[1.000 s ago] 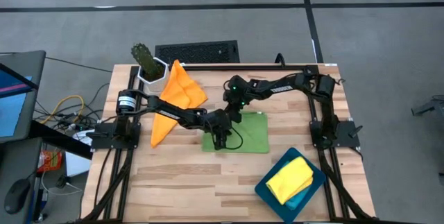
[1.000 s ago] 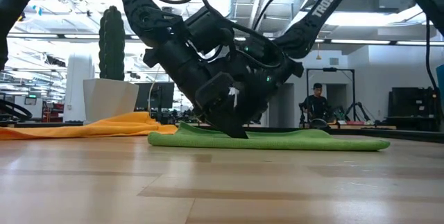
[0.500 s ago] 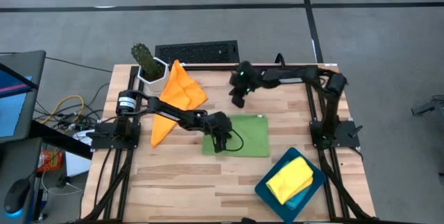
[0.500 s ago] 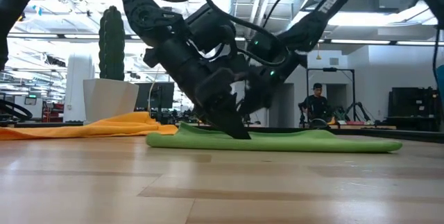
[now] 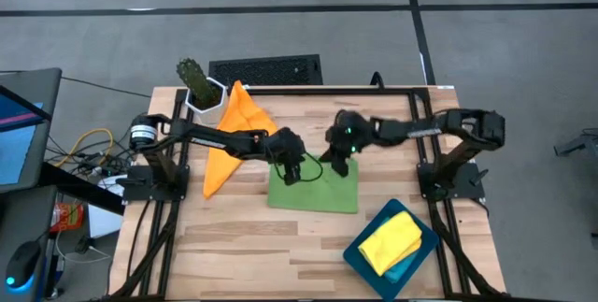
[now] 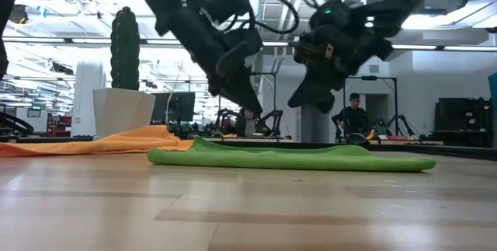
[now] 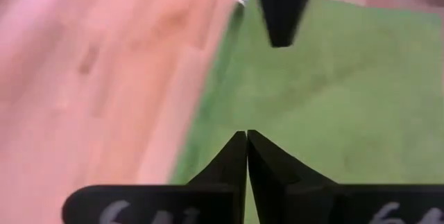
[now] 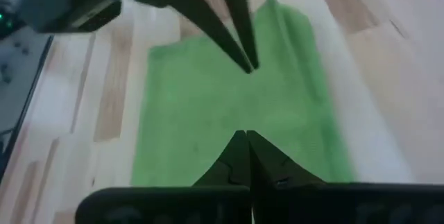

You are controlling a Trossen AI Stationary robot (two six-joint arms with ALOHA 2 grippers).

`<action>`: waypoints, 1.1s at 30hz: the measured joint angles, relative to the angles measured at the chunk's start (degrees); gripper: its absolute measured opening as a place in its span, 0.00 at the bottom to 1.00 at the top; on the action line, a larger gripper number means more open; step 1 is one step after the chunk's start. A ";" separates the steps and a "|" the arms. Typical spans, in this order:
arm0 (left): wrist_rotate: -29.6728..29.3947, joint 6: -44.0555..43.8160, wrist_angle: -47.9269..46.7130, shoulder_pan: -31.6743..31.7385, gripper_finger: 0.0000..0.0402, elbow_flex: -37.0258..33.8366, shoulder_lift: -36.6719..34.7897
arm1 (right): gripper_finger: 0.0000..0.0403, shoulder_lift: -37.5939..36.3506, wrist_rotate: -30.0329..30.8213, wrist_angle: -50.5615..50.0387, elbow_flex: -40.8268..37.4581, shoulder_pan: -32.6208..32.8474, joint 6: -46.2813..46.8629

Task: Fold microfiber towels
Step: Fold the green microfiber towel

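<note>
The green towel (image 5: 313, 194) lies flat and folded on the table's middle, also seen in the low view (image 6: 295, 158). My left gripper (image 5: 293, 173) hangs shut above the towel's far left part, clear of it in the low view (image 6: 249, 113). My right gripper (image 5: 338, 167) is shut too and hovers above the towel's far right part (image 6: 298, 102). Each wrist view shows its own shut fingertips over green cloth (image 7: 246, 135) (image 8: 244, 135). An orange towel (image 5: 235, 126) lies spread at the far left. A yellow towel (image 5: 391, 239) rests folded on the teal tray (image 5: 360, 257).
A potted cactus (image 5: 196, 82) stands at the far left corner, beside the orange towel. The teal tray sits at the near right corner. Bare wood (image 5: 234, 241) lies between the green towel and the near edge. A person (image 6: 354, 115) shows far off in the room.
My left gripper has risen off the green towel, where its shut fingers were down on the cloth, and has drawn slightly toward the far edge. My right gripper has lifted as well and swung toward the table's right. Both stayed shut. The towel stays flat.
</note>
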 joint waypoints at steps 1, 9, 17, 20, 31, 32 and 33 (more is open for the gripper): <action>2.69 -0.09 1.06 0.56 0.01 -1.10 0.07 | 0.02 0.17 2.15 3.91 -1.55 1.87 2.12; 9.12 1.40 10.83 1.12 0.00 -10.17 0.22 | 0.03 7.90 10.03 13.48 -4.64 11.22 9.69; -1.44 2.55 12.74 4.02 0.00 -13.80 1.80 | 0.03 15.92 9.65 17.36 -4.28 12.90 12.23; -1.80 2.88 14.22 5.99 0.00 -13.59 2.95 | 0.03 16.97 9.79 17.79 -4.24 13.43 12.11; 4.13 1.93 3.33 10.95 0.00 -12.13 -0.62 | 0.03 17.10 10.66 19.30 -4.52 14.01 12.18; 5.70 1.76 1.91 11.00 0.00 -12.13 -1.71 | 0.03 16.55 10.80 19.49 -4.54 13.97 12.19; 6.93 1.53 0.70 10.87 0.00 -12.13 -2.91 | 0.03 15.85 11.15 19.27 -4.56 13.62 12.21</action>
